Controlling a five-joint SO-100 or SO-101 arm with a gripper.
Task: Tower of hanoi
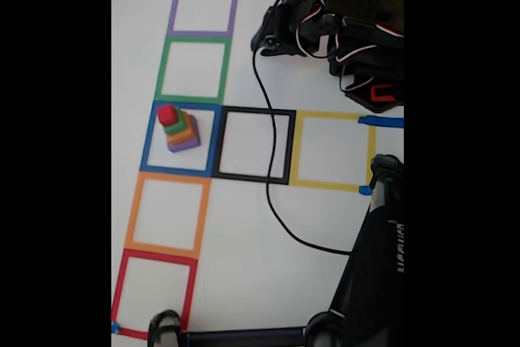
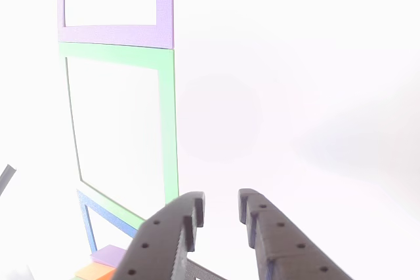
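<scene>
A: Four cubes make up the tower of hanoi point(image 1: 180, 128), stacked in the blue square point(image 1: 151, 137) on the white surface point(image 1: 244, 266): purple at the bottom, then orange, green, and red on top, as the fixed view shows it.

B: And the tool point(image 2: 220, 218)?

A: In the other view its two dark fingers stand a little apart with bare white showing between them, so it is slightly spread and grips nothing. It hangs beside the green square point(image 2: 169, 129), well away from the stack.

B: So which step is this?

A: I judge it to be the very start, no cube lifted yet. The next move should call for swinging over the blue square, opening wide enough for the red cube, and plucking it off without nudging the green one beneath.

B: Anything hard to read?

A: Plenty. The other view is washed out, and only the purple and orange corners of the stack peek in at its bottom edge. In the fixed view the arm point(image 1: 341, 18) is a dark tangle, and I cannot make out its tip.
</scene>
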